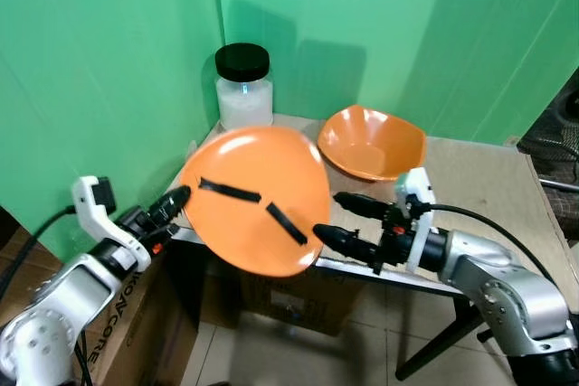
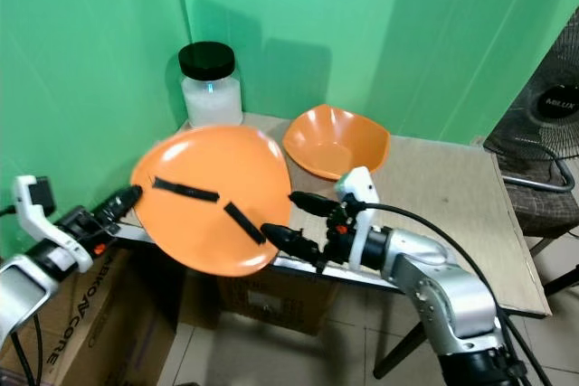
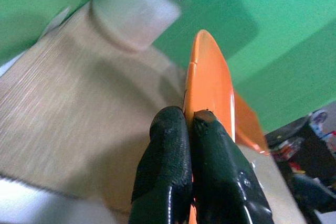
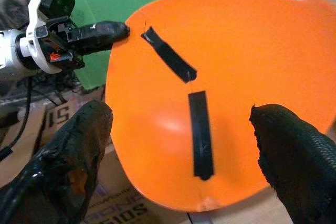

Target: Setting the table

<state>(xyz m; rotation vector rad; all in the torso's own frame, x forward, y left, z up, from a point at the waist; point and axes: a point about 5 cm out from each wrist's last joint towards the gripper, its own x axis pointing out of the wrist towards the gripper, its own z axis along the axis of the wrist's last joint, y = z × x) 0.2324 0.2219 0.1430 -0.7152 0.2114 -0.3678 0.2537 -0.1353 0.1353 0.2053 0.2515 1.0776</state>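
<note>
An orange plate (image 1: 258,196) with two strips of black tape on its face hangs tilted over the table's front left corner. My left gripper (image 1: 176,198) is shut on the plate's left rim; in the left wrist view its fingers (image 3: 168,150) pinch the thin orange edge (image 3: 207,77). My right gripper (image 1: 327,214) is open at the plate's right edge, and the right wrist view looks between its spread fingers at the plate (image 4: 236,77). Whether those fingers touch the plate I cannot tell. An orange bowl (image 1: 371,144) sits on the table behind the plate.
A white jar with a black lid (image 1: 244,88) stands in the table's back left corner against the green wall. The wooden table (image 1: 488,196) stretches bare to the right. A cardboard box (image 1: 136,314) sits on the floor at left. A fan (image 2: 552,106) stands at far right.
</note>
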